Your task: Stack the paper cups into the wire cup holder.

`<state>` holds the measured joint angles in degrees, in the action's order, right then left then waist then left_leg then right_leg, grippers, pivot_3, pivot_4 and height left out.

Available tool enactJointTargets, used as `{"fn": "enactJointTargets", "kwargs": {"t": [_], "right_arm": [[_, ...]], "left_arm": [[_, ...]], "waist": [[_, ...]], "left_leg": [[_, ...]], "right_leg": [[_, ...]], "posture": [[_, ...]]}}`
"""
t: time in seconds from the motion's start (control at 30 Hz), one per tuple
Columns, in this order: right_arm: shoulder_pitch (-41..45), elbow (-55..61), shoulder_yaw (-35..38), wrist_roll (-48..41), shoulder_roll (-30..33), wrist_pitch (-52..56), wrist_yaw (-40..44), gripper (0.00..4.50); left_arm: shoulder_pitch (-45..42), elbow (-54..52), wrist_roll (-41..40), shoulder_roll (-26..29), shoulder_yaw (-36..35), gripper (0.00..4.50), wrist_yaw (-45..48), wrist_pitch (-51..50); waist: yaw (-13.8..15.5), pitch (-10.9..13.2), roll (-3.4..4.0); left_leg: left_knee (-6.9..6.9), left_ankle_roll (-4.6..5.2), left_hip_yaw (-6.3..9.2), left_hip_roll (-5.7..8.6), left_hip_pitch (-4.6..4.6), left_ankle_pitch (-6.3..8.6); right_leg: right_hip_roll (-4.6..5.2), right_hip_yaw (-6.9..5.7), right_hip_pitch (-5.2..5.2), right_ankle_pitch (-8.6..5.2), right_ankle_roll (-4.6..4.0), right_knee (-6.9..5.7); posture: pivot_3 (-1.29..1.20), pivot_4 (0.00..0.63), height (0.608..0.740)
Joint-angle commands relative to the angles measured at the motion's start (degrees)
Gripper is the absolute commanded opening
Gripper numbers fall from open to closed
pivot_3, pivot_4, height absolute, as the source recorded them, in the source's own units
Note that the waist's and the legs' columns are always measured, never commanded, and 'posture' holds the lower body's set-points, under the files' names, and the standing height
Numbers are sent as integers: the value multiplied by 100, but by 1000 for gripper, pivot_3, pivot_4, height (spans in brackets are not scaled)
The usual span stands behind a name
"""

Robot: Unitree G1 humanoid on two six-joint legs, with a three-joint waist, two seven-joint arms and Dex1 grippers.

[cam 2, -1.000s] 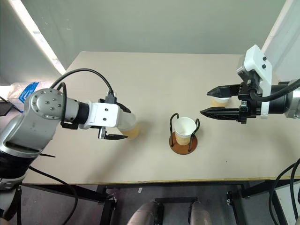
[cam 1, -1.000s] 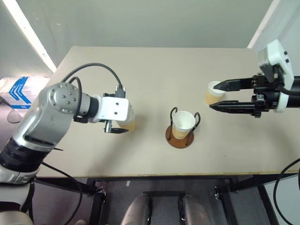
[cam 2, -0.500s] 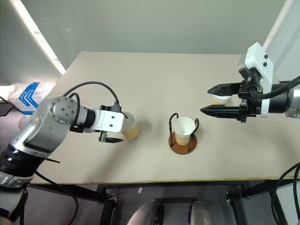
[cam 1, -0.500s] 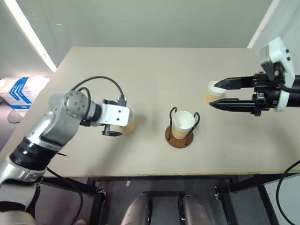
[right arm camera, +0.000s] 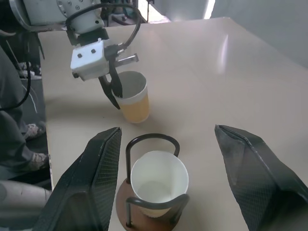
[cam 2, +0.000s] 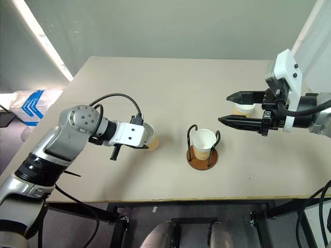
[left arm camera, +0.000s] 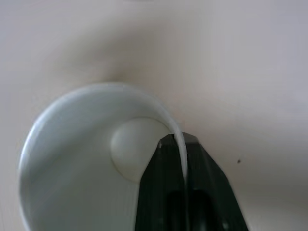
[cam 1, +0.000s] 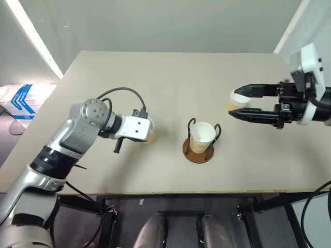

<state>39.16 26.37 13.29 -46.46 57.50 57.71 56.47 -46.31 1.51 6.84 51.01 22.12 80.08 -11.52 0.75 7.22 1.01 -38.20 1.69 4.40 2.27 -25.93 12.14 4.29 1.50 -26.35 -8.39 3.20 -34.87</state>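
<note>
One paper cup (cam 1: 150,136) stands on the table left of centre. My left gripper (right arm camera: 115,98) is shut on its rim, one finger inside the cup and one outside, as the left wrist view shows at the fingers (left arm camera: 168,192). The wire cup holder (cam 1: 199,154), a brown disc with black loops, stands mid-table and holds a second upright cup (cam 1: 202,133). A third cup (cam 2: 243,108) stands at the right. My right gripper (cam 1: 234,103) hovers level in front of it, open, with nothing between its fingers.
The beige table (cam 1: 155,77) has its front edge close below the holder and its right edge just past the third cup. A blue-and-white bag (cam 1: 20,98) lies on the floor beyond the left edge.
My left gripper has sunk onto the left cup and closed on its rim; earlier its fingers stood open around the cup. The right gripper has stayed in place.
</note>
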Motion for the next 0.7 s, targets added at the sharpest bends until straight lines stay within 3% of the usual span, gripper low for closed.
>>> {"fn": "enactJointTargets", "kwargs": {"t": [0.03, 0.4, 0.7], "right_arm": [[-240, 170, 422, -290, 146, -60, 109, 3302], [-1982, 768, 1434, -653, 402, -138, 220, 3302], [-2429, 1123, 2202, -1396, 412, 73, -345, 3302]], "left_arm": [[-332, -9, -375, -12, -348, 9, 271, -146], [-1369, 119, -1410, -172, -533, 9, 1188, -630], [-2919, 1285, -2354, -643, 306, 9, 1242, -274]], "waist": [[-3, 0, 0], [20, 0, -1], [29, 1, -3]], "left_leg": [[0, 0, -1, 0, 1, 0], [-2, 3, -1, -1, -6, -1], [-9, 13, -5, 2, -7, -2]], "right_leg": [[0, 0, 0, 0, 0, -1], [0, 0, 5, -5, 15, 0], [2, 6, 16, 3, 41, 10]], "posture": [[0, 150, 740], [0, 150, 740], [0, 150, 740]]}}
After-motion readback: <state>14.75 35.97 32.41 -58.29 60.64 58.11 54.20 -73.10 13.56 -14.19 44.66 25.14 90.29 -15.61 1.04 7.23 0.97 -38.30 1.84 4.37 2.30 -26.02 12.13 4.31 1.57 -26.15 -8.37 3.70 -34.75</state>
